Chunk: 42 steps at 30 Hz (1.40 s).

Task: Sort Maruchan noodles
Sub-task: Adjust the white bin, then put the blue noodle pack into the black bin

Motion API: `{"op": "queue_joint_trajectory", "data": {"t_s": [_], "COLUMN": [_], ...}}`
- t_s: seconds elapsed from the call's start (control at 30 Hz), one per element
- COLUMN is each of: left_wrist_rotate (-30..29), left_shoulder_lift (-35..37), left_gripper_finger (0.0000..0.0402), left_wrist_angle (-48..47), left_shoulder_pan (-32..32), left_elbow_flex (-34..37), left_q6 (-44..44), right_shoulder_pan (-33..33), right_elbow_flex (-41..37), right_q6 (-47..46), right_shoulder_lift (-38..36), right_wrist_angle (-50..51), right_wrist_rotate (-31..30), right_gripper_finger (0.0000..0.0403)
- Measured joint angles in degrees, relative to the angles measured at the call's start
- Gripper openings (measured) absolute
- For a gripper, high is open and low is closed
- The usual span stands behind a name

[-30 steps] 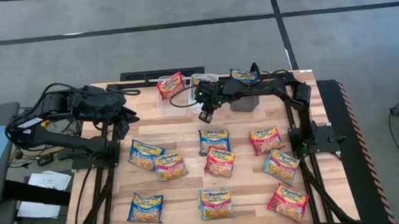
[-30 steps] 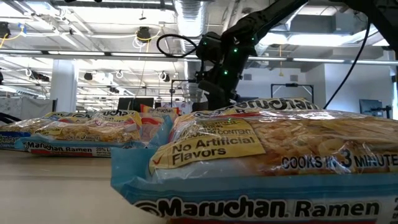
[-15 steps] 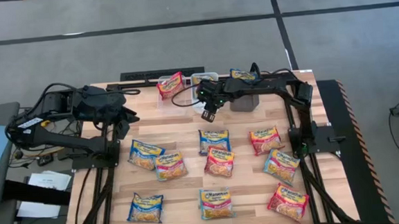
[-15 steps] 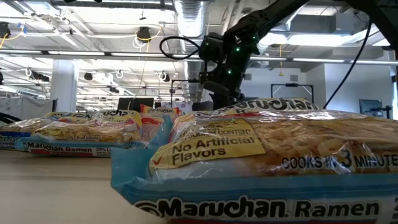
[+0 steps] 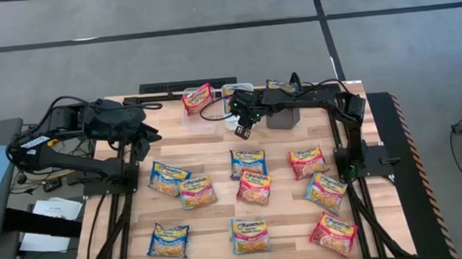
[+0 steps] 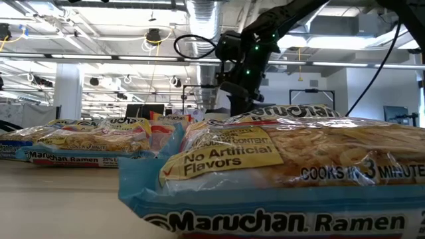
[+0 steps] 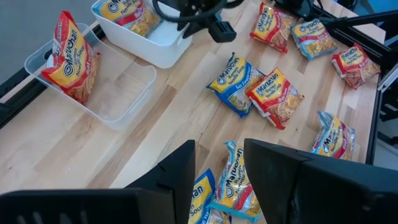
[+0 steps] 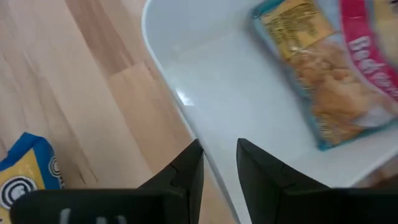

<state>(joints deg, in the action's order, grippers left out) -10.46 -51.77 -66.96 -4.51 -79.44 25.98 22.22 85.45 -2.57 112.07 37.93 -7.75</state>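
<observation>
Several Maruchan packets lie flat on the wooden table, among them a blue and yellow one (image 5: 247, 162) and a red one (image 5: 306, 162). A red packet (image 5: 197, 98) leans inside the clear bin (image 7: 118, 84). A light blue and pink packet (image 8: 329, 81) lies in the white bin (image 8: 249, 106), and another packet (image 5: 281, 86) sits in the dark bin. My right gripper (image 5: 243, 131) hovers over the white bin's near rim (image 8: 186, 99), open by a narrow gap (image 8: 219, 149) and holding nothing. My left gripper (image 5: 147, 139) waits at the table's left with a narrow gap (image 7: 219, 146) and is also empty.
The three bins stand in a row along the table's far edge. One packet (image 6: 279, 166) lies right in front of the low camera and hides much of the table. Bare wood (image 5: 192, 144) lies between the bins and the packets. The arm bases stand at the table's left and right sides.
My right gripper has drifted a little toward the table's right and far edge, and has risen slightly over the white bin. No packet has moved.
</observation>
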Motion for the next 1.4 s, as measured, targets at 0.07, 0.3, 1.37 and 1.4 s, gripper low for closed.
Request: {"op": "queue_joint_trajectory", "data": {"t_s": [0.07, 0.3, 1.37, 1.4], "left_wrist_rotate": [0.0, 0.0, 2.4, 2.3], "left_shoulder_lift": [0.0, 0.0, 0.0, 0.0], "left_gripper_finger": [0.0123, 0.0123, 0.0123, 0.0123], "left_wrist_angle": [0.0, 0.0, 0.0, 0.0], "left_shoulder_pan": [0.0, 0.0, 0.0, 0.0], "left_elbow_flex": [0.0, 0.0, 0.0, 0.0], "left_q6": [0.0, 0.0, 0.4, 0.4], "right_shoulder_pan": [0.0, 0.2, -1.3, -1.4], "right_elbow_flex": [0.0, 0.0, 7.8, 9.4], "right_q6": [0.0, 0.1, -2.7, -3.1], "right_shoulder_lift": [0.5, 0.5, 0.2, 0.2], "right_wrist_angle": [0.1, 0.8, 16.5, 18.2], "right_wrist_rotate": [0.2, 0.4, 3.4, 3.4], "right_gripper_finger": [0.0119, 0.0122, 0.0235, 0.0235]}}
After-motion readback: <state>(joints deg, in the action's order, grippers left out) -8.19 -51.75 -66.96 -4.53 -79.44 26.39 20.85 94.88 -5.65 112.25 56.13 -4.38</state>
